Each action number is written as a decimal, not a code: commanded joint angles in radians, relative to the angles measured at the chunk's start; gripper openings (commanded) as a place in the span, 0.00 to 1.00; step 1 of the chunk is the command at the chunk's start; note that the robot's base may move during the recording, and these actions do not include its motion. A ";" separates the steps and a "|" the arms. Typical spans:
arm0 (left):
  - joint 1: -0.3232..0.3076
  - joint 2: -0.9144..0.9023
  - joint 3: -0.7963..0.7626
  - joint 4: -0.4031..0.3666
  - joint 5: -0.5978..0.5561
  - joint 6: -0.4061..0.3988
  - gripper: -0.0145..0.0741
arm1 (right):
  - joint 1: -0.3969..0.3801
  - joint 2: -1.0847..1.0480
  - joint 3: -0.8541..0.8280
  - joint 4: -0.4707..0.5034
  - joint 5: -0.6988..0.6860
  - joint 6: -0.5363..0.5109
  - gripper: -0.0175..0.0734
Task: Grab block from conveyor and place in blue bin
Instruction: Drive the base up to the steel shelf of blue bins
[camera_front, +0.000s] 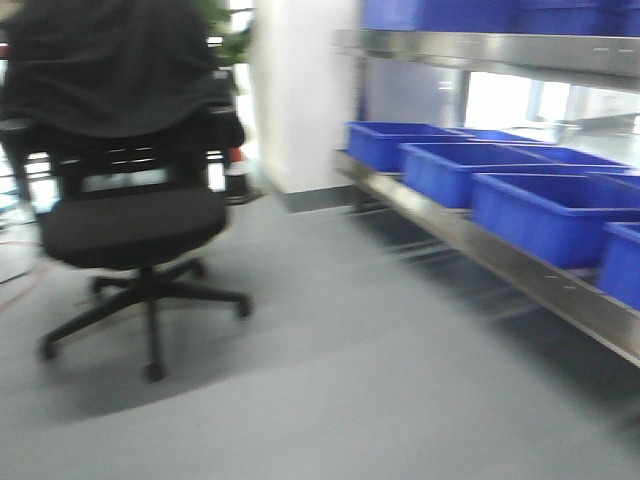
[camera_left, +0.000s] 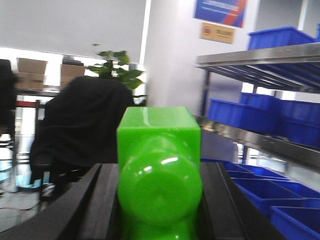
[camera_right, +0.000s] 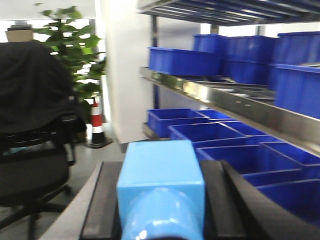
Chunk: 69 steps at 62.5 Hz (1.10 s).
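My left gripper is shut on a glossy green block that fills the gap between its black fingers. My right gripper is shut on a light blue block held between its black fingers. Several blue bins stand in a row on the low steel shelf at the right; they also show in the right wrist view and the left wrist view. The conveyor is out of view. Neither gripper shows in the front view.
A black office chair with a dark jacket over its back stands on the grey floor at the left. A white pillar rises behind it. More blue bins sit on upper shelves. A traffic cone and a plant stand by the pillar.
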 joint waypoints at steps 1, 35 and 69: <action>-0.004 -0.005 0.000 -0.003 -0.020 0.002 0.04 | -0.002 -0.001 0.000 0.000 -0.019 -0.004 0.02; -0.004 -0.005 0.000 -0.003 -0.020 0.002 0.04 | -0.002 -0.001 0.000 0.000 -0.019 -0.004 0.02; -0.004 -0.005 0.000 -0.003 -0.020 0.002 0.04 | -0.002 -0.001 0.000 0.000 -0.019 -0.004 0.02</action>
